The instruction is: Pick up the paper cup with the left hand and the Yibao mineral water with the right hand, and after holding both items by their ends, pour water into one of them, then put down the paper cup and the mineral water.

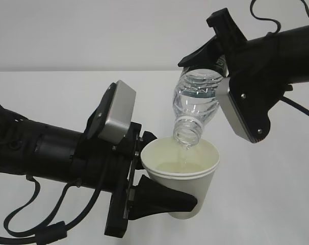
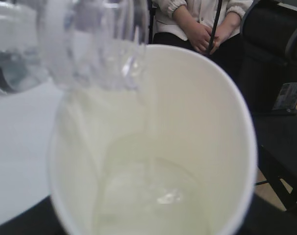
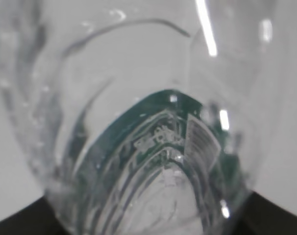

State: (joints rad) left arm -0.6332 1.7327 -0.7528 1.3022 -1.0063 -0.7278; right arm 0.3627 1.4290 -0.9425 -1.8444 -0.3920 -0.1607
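Observation:
My left hand (image 1: 172, 171) is shut on the white paper cup (image 1: 187, 176), one black finger under its side and one behind its rim, and holds it slightly tilted above the table. My right hand (image 1: 210, 76) is shut on the Yibao mineral water (image 1: 198, 104) near its base. The bottle is tipped mouth-down over the cup's rim. A thin stream of water (image 1: 185, 150) runs into the cup. In the left wrist view the cup (image 2: 202, 122) fills the frame, with water pooled at the bottom (image 2: 153, 193) and the bottle neck (image 2: 99, 44) above. The right wrist view shows the bottle (image 3: 114, 73) and its green label (image 3: 158, 115) close up.
A white table (image 1: 52, 97) lies under both arms. Black cables (image 1: 37, 224) hang below the left arm. In the left wrist view a seated person (image 2: 197, 24) and a dark chair (image 2: 281, 58) are beyond the table.

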